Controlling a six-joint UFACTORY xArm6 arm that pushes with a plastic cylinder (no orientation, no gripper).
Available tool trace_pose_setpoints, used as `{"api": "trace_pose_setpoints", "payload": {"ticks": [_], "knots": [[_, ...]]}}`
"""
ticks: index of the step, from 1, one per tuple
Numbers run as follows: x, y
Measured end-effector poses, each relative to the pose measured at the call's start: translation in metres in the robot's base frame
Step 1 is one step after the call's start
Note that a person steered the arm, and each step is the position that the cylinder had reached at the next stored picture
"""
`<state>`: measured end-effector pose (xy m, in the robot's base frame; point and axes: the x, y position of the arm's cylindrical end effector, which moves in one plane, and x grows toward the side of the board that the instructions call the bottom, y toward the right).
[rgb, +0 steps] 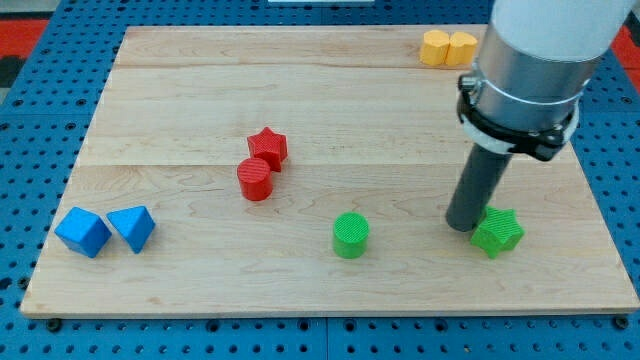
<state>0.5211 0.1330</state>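
My tip (464, 226) is the bare lower end of a straight dark rod — there are no jaws on it to spread or pinch, so it holds nothing. It rests on the wooden board (300, 90) at the view's lower right, right against the left edge of the green star block (497, 232); the two look to be touching, though the rod's own shadow makes the exact contact hard to judge.

The arm's white and grey body above the rod is cut off by the view's top edge and hides a part of the board's far right corner (whatever lies behind it cannot be made out).

The green cylinder (351, 235) stands well apart from the tip, toward the view's left. Further left, near the middle, the red star block (268, 146) and the red cylinder (255, 179) sit touching each other. At the lower left lie a blue cube (82, 232) and a blue pyramid-like block (132, 227), just beside one another. Two yellow blocks (448, 48) sit together at the top edge — their shapes are rounded but hard to name
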Motion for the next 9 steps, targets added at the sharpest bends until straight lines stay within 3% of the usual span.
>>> {"api": "trace_pose_setpoints", "payload": {"ticks": [1, 3, 4, 6, 9], "knots": [[-0.03, -0.043], [-0.028, -0.191], [-0.007, -0.229], [0.02, -0.098], [0.036, -0.032]]}}
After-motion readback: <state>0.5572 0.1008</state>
